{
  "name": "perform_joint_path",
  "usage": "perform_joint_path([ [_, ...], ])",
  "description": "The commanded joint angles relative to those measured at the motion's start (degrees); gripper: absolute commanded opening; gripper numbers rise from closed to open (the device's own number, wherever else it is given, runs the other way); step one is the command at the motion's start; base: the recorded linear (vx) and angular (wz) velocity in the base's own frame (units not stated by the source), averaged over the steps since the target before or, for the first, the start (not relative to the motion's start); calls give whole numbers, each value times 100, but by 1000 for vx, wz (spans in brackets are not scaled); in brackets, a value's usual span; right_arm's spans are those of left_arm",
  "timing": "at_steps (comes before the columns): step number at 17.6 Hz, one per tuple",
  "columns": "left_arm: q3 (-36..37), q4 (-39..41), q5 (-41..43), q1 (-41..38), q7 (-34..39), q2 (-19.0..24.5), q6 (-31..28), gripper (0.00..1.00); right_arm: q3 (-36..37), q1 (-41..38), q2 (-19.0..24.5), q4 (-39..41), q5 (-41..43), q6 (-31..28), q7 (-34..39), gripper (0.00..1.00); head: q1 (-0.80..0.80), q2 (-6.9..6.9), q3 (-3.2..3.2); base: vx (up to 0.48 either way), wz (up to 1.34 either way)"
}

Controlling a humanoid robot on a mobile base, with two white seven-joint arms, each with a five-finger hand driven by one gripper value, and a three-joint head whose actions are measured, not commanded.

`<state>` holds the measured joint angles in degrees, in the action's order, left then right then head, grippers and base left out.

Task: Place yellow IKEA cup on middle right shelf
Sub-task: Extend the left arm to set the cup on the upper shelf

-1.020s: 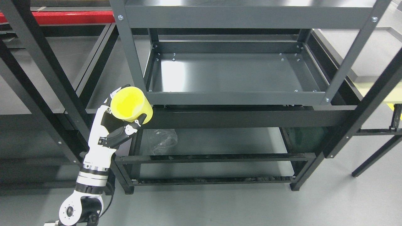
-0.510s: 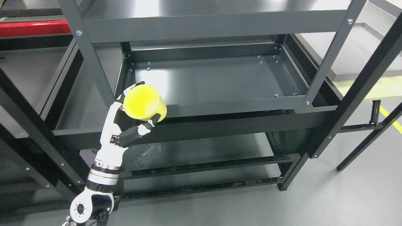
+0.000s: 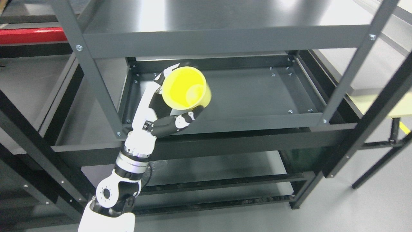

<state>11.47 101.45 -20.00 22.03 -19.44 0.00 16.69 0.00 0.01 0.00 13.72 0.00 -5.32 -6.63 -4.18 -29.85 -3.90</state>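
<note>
Yellow cup [image 3: 185,87], tilted, mouth toward camera; clasped in left hand [image 3: 165,111] in front of middle shelf [image 3: 257,96], left part. Step: carrying to placement. Next called for: rightward travel, righting, lowering, release.

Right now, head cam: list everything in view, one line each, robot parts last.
Yellow cup: 1, yellow, held tilted with its opening toward the camera, in front of the left part of the middle shelf.
Middle shelf: 1, dark grey metal tray, centre of the rack, nothing resting on it.
Top shelf: 1, dark grey, above the middle shelf.
Lower shelf: 1, dark grey, below the middle shelf.
Clear plastic wrap: 1, transparent, left end of the lower shelf, mostly hidden behind the arm.
Red beam: 1, red, upper left behind the rack.
Floor: grey, lower right.
Left hand: 1, white and black, fingers wrapped around the yellow cup; arm enters from the lower left.
Right hand: not in view.
</note>
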Motion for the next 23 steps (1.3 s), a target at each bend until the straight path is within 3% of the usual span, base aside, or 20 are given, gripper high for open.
perform_joint_path([
  [1,1883,24,-30,1012,11,100,255,2,-105,-80,-100,-1,141,-4,-5,99,0,0,0,161,168],
  [7,2500,24,-679,2523,273,100,291,2,-97,-80,-100,-1,141,-4,-5,99,0,0,0,128,290],
  [11,2430,-28,-1585,3973,1432,100,-59,0,-97,-80,-100,-1,141,-4,-5,99,0,0,0,97,187],
  [13,2352,-37,-1910,4413,2003,100,-629,0,-97,-80,-100,-1,141,-4,-5,99,0,0,0,69,100],
  [16,2123,-274,-2393,4854,2865,100,-1946,0,-97,-80,-100,-1,141,-4,-5,99,0,0,0,29,38],
  [20,1763,-897,-3044,4863,3052,100,-3967,0,-97,-80,-100,-1,141,-4,-5,100,0,0,0,-6,-16],
  [23,1648,-1687,-3133,4968,3052,100,-4779,0,-97,-80,-100,-1,141,-4,-5,99,0,0,0,0,0],
])
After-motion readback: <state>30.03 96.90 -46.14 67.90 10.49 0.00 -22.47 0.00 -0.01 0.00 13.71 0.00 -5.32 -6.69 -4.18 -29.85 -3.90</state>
